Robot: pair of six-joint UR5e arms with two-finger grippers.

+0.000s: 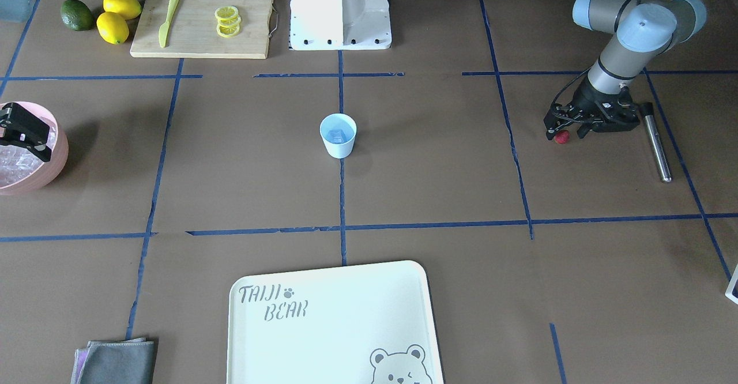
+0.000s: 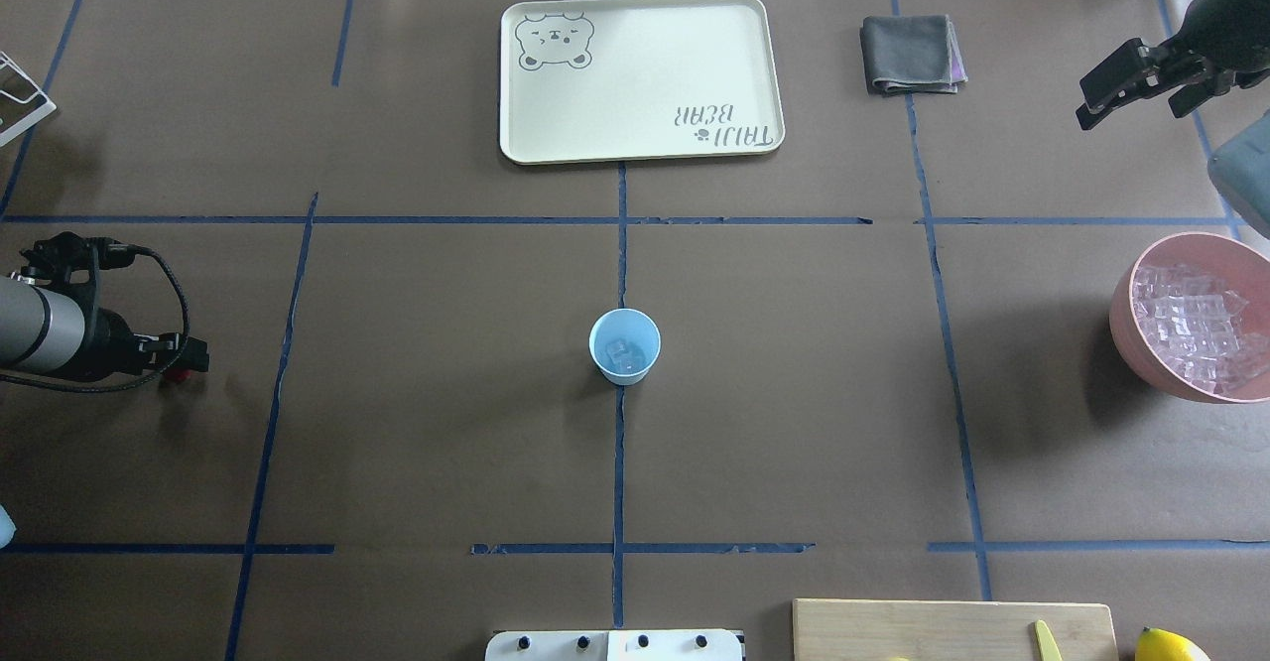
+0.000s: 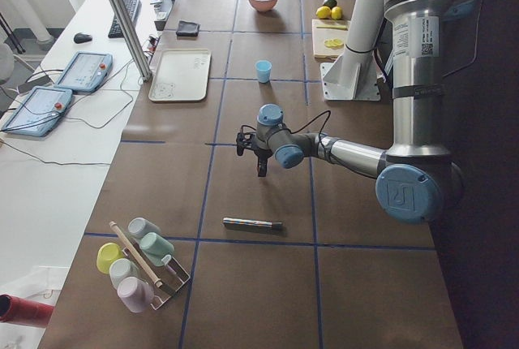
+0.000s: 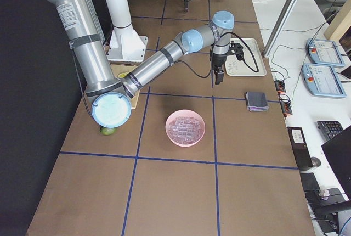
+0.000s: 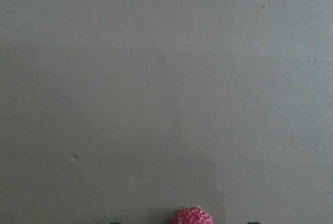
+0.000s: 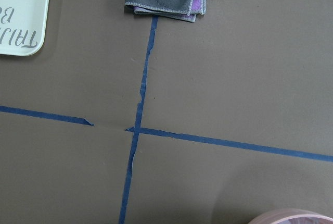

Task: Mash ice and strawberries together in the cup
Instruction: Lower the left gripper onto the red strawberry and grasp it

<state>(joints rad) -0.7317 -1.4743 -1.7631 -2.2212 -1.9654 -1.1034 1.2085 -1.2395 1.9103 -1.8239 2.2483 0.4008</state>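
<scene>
At the robot's left end of the tabletop (image 2: 437,423), the strawberry (image 1: 561,136) is seen right at the tips of the left claw (image 1: 565,133). In the left wrist view it sits between the two fingertips, which stand apart on either side without touching it. The claw is therefore judged to be spread around the strawberry and not yet clamped on it. The strawberry is roundish, so no long axis has to be matched. The cup (image 2: 624,345) stands upright at the middle of the tabletop, well apart from this claw and straight out toward the robot's right, and a few cubes of ice (image 2: 622,352) are seen inside it. The move called for is thus judged to be a sideways carry toward the centre, once the strawberry is gripped and lifted. The left forearm is held low and nearly level, with the wrist bent so that the claw points down. A metal rod (image 1: 657,147) lies just beside the claw on its outer side. The right claw (image 2: 1131,110) is held high near the pink bowl (image 2: 1126,333), pointing down with its fingers apart and nothing between them, so the left arm is the one placed for the strawberry.
</scene>
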